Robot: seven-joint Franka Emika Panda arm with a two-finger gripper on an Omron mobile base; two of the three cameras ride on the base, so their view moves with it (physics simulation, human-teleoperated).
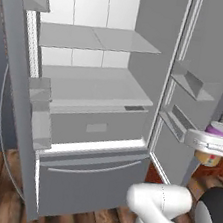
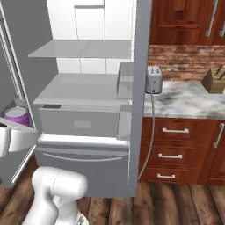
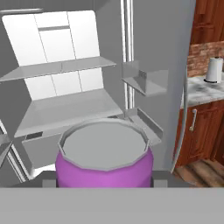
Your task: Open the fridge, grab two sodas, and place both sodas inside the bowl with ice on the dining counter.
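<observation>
The fridge [image 1: 96,88] stands with both doors swung open, its white interior and grey shelves [image 2: 83,88] bare. My gripper [image 1: 211,143] hangs in front of the right door's bins, shut on a purple soda [image 1: 220,131] with an orange-tan base. From the right base view the same soda [image 2: 17,117] sits in the gripper [image 2: 15,132] at the left edge. In the hand view the soda's grey top and purple side [image 3: 105,153] sit close in front, with the fridge [image 3: 65,105] behind. The bowl and the dining counter are out of view.
The open right door [image 1: 212,63] carries shelf bins close beside the gripper. Right of the fridge runs a marble kitchen counter [image 2: 189,99] over reddish wood drawers, with a toaster [image 2: 154,79] and a knife block [image 2: 214,81]. The floor is wood.
</observation>
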